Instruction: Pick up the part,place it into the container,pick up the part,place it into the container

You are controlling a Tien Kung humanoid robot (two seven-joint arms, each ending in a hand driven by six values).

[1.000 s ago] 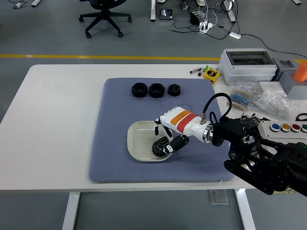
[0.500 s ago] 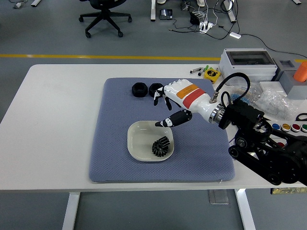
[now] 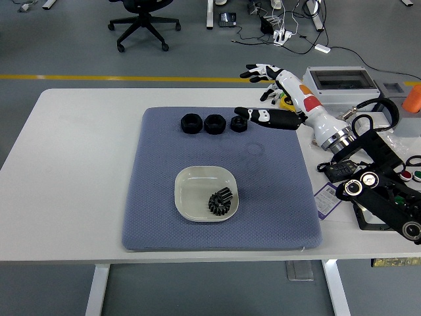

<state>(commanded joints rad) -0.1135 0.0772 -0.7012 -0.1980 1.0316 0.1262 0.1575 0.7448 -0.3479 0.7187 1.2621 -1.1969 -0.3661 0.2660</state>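
Observation:
A black toothed gear part lies in the white square dish on the blue-grey mat. Three black nut-shaped parts stand in a row at the mat's far edge: one on the left, one in the middle, a smaller one on the right. My right hand, white with black fingertips, is raised above the mat's far right corner, fingers spread and empty, its thumb near the smaller nut. The left arm is out of view.
At the right of the table stand a grey plastic box, a yellow tape measure, bags of small parts, an orange object and a button panel. An office chair stands on the floor beyond.
My right hand let go of the gear in the dish, opened, then rose and swung back to the far right, away from the dish. The gear stays in the dish.

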